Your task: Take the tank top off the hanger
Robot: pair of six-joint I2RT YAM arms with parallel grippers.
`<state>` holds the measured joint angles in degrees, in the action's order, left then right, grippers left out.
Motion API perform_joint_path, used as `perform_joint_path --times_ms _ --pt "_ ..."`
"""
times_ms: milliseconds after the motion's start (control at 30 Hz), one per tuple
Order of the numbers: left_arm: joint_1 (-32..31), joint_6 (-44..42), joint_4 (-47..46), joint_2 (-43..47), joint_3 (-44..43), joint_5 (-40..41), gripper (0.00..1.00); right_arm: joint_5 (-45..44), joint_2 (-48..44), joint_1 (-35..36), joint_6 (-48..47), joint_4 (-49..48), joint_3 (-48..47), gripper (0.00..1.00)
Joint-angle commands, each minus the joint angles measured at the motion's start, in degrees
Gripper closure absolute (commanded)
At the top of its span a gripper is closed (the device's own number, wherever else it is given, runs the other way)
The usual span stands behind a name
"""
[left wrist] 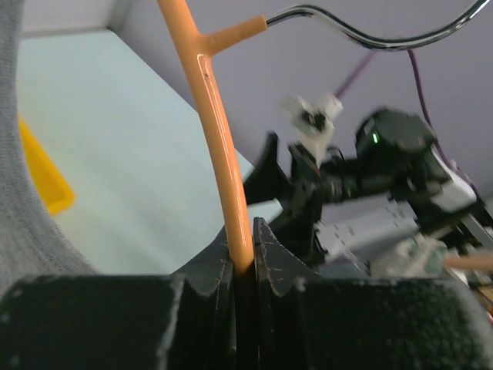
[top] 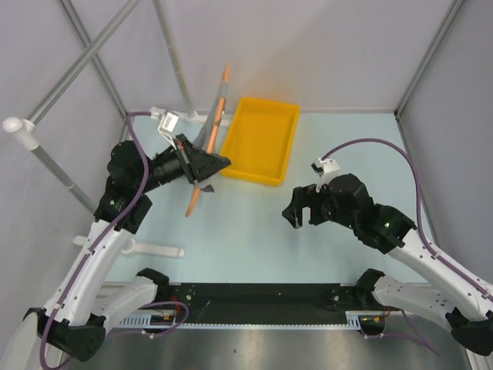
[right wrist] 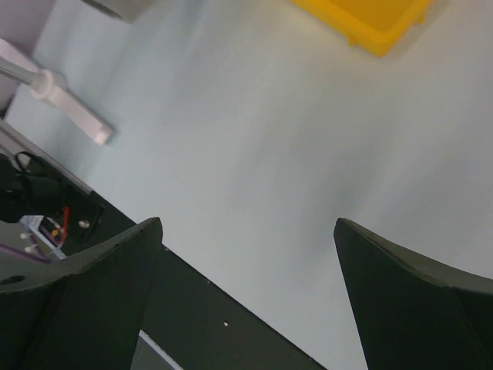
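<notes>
My left gripper (top: 206, 166) is shut on the orange hanger (top: 222, 96) and holds it above the table, left of the yellow tray. In the left wrist view the jaws (left wrist: 248, 240) pinch the hanger's orange arm (left wrist: 219, 139), and its silver hook (left wrist: 370, 35) curves off to the upper right. The grey tank top (top: 209, 127) hangs edge-on along the hanger. Its fabric also fills the left edge of the left wrist view (left wrist: 19, 200). My right gripper (top: 302, 214) is open and empty over the table's middle, with only bare table between its fingers (right wrist: 246, 239).
A yellow tray (top: 260, 139) lies at the back centre. Grey rack poles (top: 173, 58) rise at the back left, with a white-capped pole (top: 19, 127) and a white foot (top: 158, 249) on the left. A black strip (top: 262, 297) runs along the near edge.
</notes>
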<state>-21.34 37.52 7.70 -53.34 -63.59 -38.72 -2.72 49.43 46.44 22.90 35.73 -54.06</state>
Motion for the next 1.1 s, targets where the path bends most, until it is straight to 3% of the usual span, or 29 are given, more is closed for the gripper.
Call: perform_joint_path --times_ms 0,133,333,500,933,1067 --pt "-6.76 1.15 -6.30 5.08 2.68 -5.69 1.00 7.36 0.58 0.32 0.92 -3.89 -8.42 0.00" --pt "-13.09 1.51 -6.82 6.76 6.37 -1.19 1.00 8.09 0.76 0.32 7.14 -9.61 -10.97 0.00" --pt "-20.30 2.03 -7.53 6.15 9.98 2.32 1.00 10.28 -0.74 0.32 19.54 -27.70 -5.98 0.04" --pt "-22.60 2.65 -7.44 6.14 10.77 5.41 1.00 15.54 -0.92 1.02 24.91 -43.35 -0.61 0.21" --pt "-28.84 2.91 -7.53 2.98 10.51 7.43 1.00 11.51 0.75 6.21 28.61 -51.55 3.61 0.33" --pt "-30.86 2.47 -9.29 2.02 9.28 8.13 1.00 9.67 1.11 6.91 29.66 -51.98 4.32 0.45"
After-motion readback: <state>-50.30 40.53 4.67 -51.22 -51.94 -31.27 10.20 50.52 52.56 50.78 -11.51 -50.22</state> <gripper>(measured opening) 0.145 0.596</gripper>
